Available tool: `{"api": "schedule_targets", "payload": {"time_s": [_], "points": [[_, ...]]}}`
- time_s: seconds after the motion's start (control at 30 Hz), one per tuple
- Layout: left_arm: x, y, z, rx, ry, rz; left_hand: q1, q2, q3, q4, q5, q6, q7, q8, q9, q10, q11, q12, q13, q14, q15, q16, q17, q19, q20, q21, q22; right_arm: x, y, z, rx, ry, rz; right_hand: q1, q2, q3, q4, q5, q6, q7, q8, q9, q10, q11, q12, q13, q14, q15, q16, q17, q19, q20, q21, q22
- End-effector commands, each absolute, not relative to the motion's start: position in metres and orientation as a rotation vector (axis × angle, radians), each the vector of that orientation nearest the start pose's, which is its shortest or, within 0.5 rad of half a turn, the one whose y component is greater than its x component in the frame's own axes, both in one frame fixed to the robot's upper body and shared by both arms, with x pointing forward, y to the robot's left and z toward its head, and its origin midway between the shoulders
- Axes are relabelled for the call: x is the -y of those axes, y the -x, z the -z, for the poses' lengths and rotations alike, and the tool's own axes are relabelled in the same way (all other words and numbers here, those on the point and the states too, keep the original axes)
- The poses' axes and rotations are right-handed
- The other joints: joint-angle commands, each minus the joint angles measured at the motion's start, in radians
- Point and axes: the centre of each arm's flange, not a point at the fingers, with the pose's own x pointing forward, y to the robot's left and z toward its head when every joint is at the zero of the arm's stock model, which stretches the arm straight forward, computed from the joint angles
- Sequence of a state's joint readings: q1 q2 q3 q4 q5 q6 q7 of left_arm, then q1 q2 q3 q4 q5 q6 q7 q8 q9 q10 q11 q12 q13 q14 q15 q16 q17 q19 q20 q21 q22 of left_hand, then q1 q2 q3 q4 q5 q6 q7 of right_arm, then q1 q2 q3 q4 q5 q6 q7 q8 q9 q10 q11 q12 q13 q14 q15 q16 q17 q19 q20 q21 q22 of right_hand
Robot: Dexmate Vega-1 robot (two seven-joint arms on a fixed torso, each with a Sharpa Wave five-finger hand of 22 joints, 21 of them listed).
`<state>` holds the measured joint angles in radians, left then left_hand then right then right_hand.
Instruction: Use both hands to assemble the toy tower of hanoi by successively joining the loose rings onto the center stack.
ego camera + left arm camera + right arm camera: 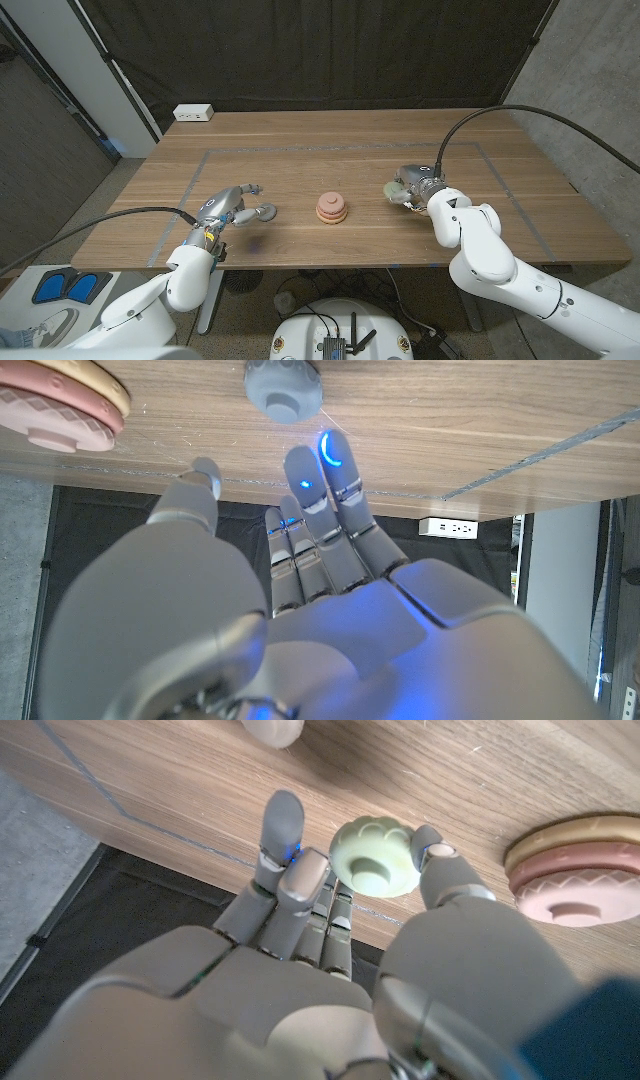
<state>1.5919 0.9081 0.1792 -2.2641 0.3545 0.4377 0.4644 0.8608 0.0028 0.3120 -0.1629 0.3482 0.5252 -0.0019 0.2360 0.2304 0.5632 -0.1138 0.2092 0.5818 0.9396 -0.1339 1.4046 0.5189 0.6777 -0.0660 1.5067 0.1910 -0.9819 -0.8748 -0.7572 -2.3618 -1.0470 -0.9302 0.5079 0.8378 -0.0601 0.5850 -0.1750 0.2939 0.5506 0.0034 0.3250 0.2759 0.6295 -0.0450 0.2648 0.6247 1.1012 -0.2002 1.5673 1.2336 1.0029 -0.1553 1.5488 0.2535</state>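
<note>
While the center stack [331, 207] is sitting mid-surface, the right hand [415, 186] is pinching a pale green ring [371, 857], and the left hand [228, 208] is hovering part open beside a grey ring [265, 211].

The table [340, 150] is brown wood with a streaky grain and a thin grey line marked as a rectangle on it. The stack [331, 207] has a cream ring under a salmon-pink ring, and a paler pink piece edged with a diamond pattern above them. Past the left hand's [228, 208] fingertips [335, 452] lies a plain grey ring [284, 389]; those fingers are grey metal with blue lights glowing at the tips. Between the right hand's [415, 184] thumb and fingers [283, 825] sits a pale green ring [372, 857] with a scalloped edge. Both arms are white. The backdrop is black, and a white socket strip [193, 113] lies at the table's edge.
</note>
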Motion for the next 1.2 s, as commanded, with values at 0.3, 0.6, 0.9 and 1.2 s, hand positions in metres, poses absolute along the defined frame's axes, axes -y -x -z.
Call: {"api": "schedule_targets", "payload": {"time_s": [0.3, 0.6, 0.9, 1.2], "points": [[-0.284, -0.455, 0.095, 0.543, -1.077, -0.276, -0.006, -0.002, 0.012, 0.001, 0.007, 0.008, 0.001, -0.006, 0.002, 0.007, -0.003, -0.003, 0.004, 0.010, -0.086, 0.001, 0.004, 0.011, -0.139, -0.005, 0.000, 0.154, -0.466, 0.023, 0.399, 1.621, -0.022, 0.077, 0.063, 0.012, 0.005, 0.011, 0.077, -0.072, 0.003, 0.002, 0.118, -0.108, -0.001, 0.009, 0.015, -0.016, -0.003, 0.003, 0.014, -0.064, -0.002, 0.005], [-0.281, -0.453, 0.092, 0.545, -1.074, -0.284, -0.007, -0.002, 0.015, 0.001, 0.006, 0.008, 0.001, -0.007, 0.003, 0.009, 0.001, -0.003, 0.005, 0.009, -0.086, -0.002, 0.001, 0.012, -0.139, -0.005, 0.000, 0.141, -0.464, 0.015, 0.468, 1.638, -0.056, 0.082, 0.063, 0.012, 0.005, 0.014, 0.078, -0.072, 0.002, 0.001, 0.118, -0.108, -0.006, 0.011, 0.018, -0.016, -0.003, 0.003, 0.017, -0.064, -0.002, 0.007], [-0.283, -0.447, 0.096, 0.550, -1.066, -0.302, -0.008, -0.004, 0.018, 0.001, 0.006, 0.007, 0.002, -0.009, 0.003, 0.008, -0.002, -0.004, 0.005, 0.010, -0.086, -0.001, 0.003, 0.012, -0.139, -0.005, 0.000, 0.133, -0.464, 0.013, 0.515, 1.618, -0.087, 0.086, 0.065, 0.012, 0.005, 0.015, 0.082, -0.072, 0.002, 0.001, 0.124, -0.109, -0.009, 0.013, 0.020, -0.016, -0.003, 0.003, 0.016, -0.064, -0.005, 0.006], [-0.286, -0.449, 0.103, 0.545, -1.052, -0.309, -0.008, -0.006, 0.022, 0.000, 0.005, 0.003, 0.002, -0.012, 0.004, 0.003, -0.002, -0.006, 0.007, 0.012, -0.086, -0.001, 0.003, 0.012, -0.139, -0.006, 0.000, 0.120, -0.462, 0.014, 0.548, 1.633, -0.129, 0.088, 0.065, 0.011, 0.006, 0.016, 0.087, -0.072, 0.002, 0.001, 0.126, -0.108, -0.014, 0.015, 0.022, -0.016, -0.004, 0.003, 0.017, -0.063, -0.005, 0.006]]}}
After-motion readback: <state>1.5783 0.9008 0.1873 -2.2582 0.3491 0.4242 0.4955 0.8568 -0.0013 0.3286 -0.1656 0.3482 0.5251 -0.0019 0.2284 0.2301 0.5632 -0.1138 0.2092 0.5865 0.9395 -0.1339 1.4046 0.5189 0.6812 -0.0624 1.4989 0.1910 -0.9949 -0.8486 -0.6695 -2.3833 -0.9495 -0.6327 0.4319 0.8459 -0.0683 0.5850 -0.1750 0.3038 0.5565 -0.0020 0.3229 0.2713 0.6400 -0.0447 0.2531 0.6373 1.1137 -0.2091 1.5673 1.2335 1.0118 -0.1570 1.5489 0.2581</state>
